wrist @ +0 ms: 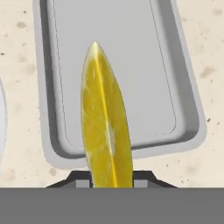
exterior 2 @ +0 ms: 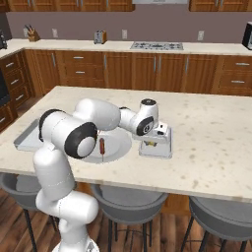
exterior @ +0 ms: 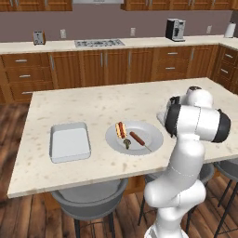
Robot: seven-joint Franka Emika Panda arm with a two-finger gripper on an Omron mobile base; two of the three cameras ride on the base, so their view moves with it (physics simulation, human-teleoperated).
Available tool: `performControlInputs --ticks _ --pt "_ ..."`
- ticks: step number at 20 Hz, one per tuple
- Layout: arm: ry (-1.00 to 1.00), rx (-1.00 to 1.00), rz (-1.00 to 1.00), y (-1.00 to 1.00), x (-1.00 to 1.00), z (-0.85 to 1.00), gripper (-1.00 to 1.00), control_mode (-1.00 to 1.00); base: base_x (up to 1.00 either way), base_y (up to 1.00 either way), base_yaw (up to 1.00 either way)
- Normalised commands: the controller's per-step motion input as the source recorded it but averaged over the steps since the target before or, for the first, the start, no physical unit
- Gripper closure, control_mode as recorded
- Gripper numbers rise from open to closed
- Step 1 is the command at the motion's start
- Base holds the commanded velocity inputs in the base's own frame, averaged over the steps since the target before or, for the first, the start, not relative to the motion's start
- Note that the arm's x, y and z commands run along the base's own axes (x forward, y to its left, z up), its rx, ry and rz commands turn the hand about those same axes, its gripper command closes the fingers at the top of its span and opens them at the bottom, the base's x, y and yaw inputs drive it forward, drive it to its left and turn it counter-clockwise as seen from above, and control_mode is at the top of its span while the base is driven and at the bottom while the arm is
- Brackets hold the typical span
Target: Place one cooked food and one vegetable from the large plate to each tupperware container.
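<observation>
My gripper (wrist: 111, 180) is shut on the yellow wedge (wrist: 105, 118), which stands up between the dark fingertips (wrist: 78, 179). Below it lies an empty tupperware container (wrist: 118, 52). In the right base view the gripper (exterior 2: 151, 141) hangs low over that container (exterior 2: 166, 147), right of the large plate (exterior 2: 118, 146). The plate (exterior: 151, 132) holds the hot dog (exterior: 121, 129), the skewered sausage (exterior: 138, 138) and the olive-brown mushroom bit (exterior: 126, 143). The second container (exterior: 69, 142) lies empty left of the plate.
All of this sits on a pale stone island counter (exterior: 93, 104). Grey stools (exterior: 90, 200) stand along its near edge. A back counter with a cooktop (exterior: 99, 43), toaster (exterior: 39, 37) and coffee machine (exterior: 175, 29) runs along the wall.
</observation>
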Motion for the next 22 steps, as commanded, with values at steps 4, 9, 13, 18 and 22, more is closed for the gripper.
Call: performControlInputs --ticks 4,9,13,18,22 --pt "0.0 0.02 0.01 -0.17 0.38 -0.23 1.0 -1.0 0.0 0.0 0.0" --pt "0.0 -0.06 0.04 -0.01 0.37 -0.23 1.0 -1.0 0.0 0.0 0.0" --pt "0.0 -0.13 0.01 -0.12 0.22 -0.39 1.0 -1.0 0.0 0.0 0.0" --pt "0.0 -0.07 0.0 -0.16 0.17 -0.41 1.0 -1.0 0.0 0.0 0.0" --pt "0.0 0.0 0.0 -0.04 0.04 -0.03 1.0 -1.0 0.0 0.0 0.0"
